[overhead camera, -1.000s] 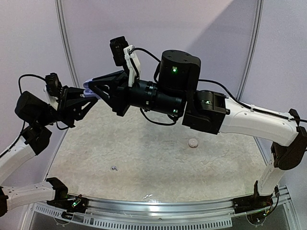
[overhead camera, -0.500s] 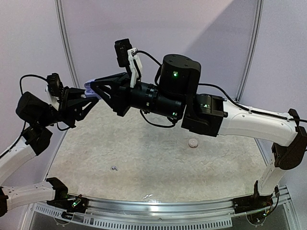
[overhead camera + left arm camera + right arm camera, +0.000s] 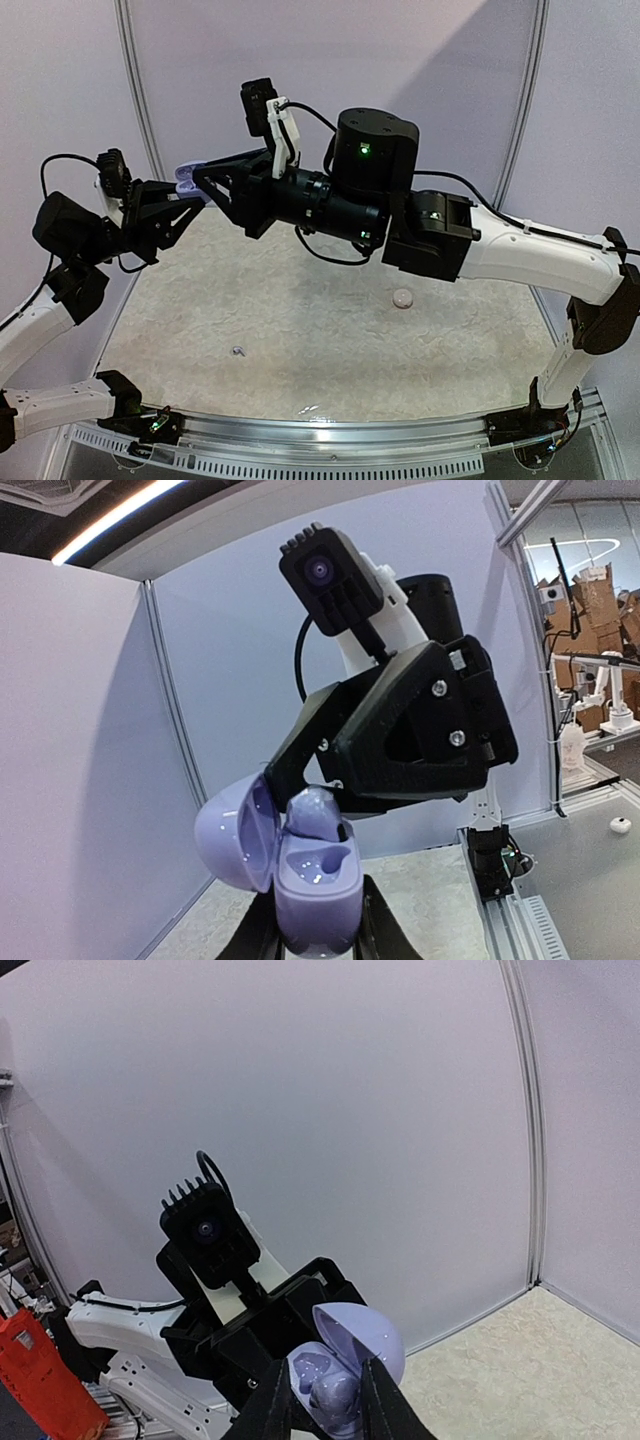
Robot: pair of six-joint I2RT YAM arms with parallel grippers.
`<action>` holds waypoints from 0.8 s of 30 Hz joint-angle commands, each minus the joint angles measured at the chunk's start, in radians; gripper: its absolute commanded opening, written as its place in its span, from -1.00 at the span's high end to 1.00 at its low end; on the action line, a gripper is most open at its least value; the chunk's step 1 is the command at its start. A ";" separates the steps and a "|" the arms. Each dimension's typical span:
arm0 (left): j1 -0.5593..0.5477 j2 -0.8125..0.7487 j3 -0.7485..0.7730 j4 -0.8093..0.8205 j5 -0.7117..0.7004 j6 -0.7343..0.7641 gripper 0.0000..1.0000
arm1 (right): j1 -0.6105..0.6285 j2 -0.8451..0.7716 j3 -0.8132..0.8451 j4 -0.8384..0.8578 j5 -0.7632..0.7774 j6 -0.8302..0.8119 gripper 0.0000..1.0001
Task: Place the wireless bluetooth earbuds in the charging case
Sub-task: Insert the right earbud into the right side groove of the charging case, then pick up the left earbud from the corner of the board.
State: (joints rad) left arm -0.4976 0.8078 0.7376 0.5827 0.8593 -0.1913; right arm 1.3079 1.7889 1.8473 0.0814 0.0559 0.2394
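One glossy, pebble-shaped lavender charging case (image 3: 186, 177), lid open, sits clamped in the left jaws, upper left of the top view. Right jaws narrowly flank one rounded earbud (image 3: 335, 1392) inside it; whether they grip it is unclear.

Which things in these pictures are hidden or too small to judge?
- Top view: the charging case interior is hidden by the right gripper.
- Right wrist view: whether the jaws grip the earbud; the contact is too small to see.
- Top view: the speck on the table is too small to name.
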 commanded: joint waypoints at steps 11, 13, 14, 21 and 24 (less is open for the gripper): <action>0.007 -0.044 -0.013 -0.108 -0.117 -0.073 1.00 | -0.012 -0.060 0.064 -0.077 0.120 -0.033 -0.05; 0.016 -0.052 -0.017 -0.148 -0.183 -0.084 1.00 | -0.013 -0.074 0.065 -0.081 0.126 -0.036 -0.19; 0.021 -0.059 -0.019 -0.168 -0.227 -0.086 1.00 | -0.013 -0.077 0.067 -0.081 0.136 -0.040 -0.27; 0.090 -0.121 -0.021 -0.322 -0.509 -0.067 1.00 | -0.040 -0.041 0.063 -0.300 0.225 0.045 -0.59; 0.109 -0.156 -0.025 -0.381 -0.596 -0.031 1.00 | -0.066 0.018 0.084 -0.409 0.200 0.125 -0.63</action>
State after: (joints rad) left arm -0.4164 0.6941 0.7292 0.3218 0.4355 -0.2581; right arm 1.2766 1.7325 1.9030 -0.1341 0.2382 0.2584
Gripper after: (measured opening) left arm 0.211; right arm 0.809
